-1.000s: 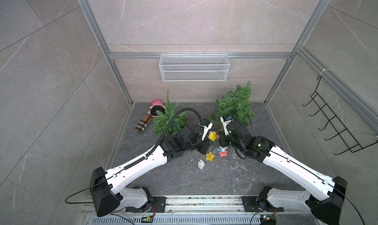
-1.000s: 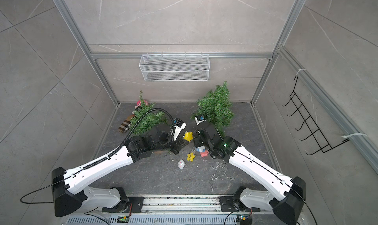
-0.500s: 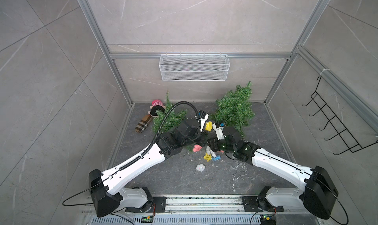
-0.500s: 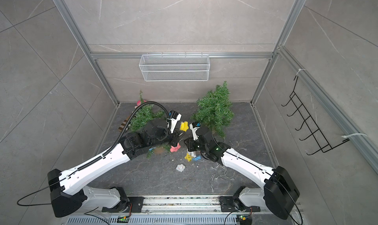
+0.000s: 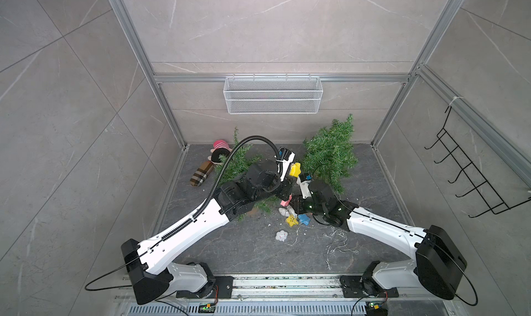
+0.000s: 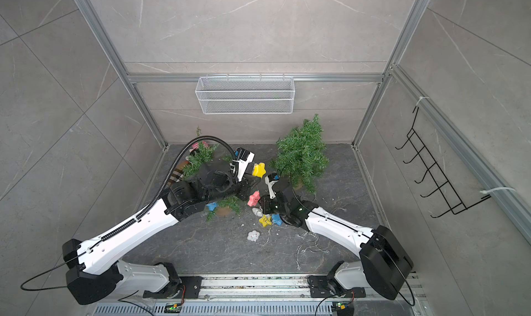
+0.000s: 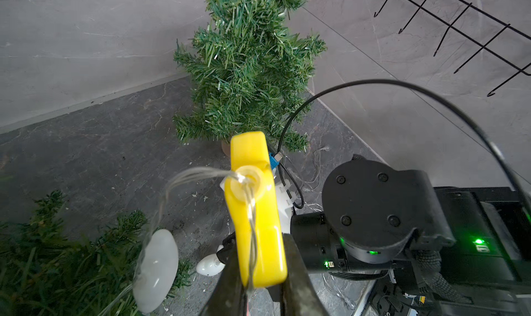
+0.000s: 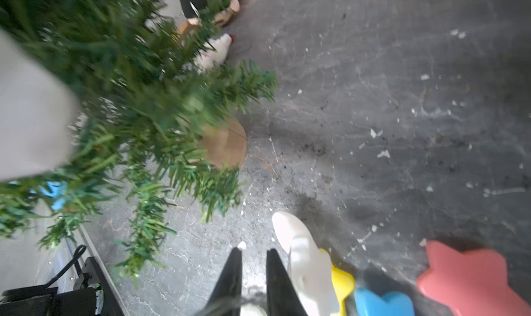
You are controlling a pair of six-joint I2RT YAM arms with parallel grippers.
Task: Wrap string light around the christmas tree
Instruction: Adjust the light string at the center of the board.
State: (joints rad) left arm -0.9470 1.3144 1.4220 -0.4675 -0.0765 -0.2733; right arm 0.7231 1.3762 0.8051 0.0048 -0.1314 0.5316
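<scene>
The string light is a clear wire with coloured star lamps. My left gripper is shut on its yellow star, held above the floor. A pink star, a yellow star, a blue star and a white cloud lamp lie on the floor. One christmas tree stands upright at the back right. A smaller tree lies tilted under my left arm, wooden base showing. My right gripper is low beside a white lamp, jaws slightly open, wire crossing deep between them.
Loose wire is tangled on the floor by the right arm. A plaid sock and a pink striped item lie at the back left. A mesh basket hangs on the back wall, a black hook rack on the right wall.
My right gripper has dropped and swung left to the lamps on the floor, and its jaws have parted. The pink star has shifted left. The left gripper still holds the yellow star.
</scene>
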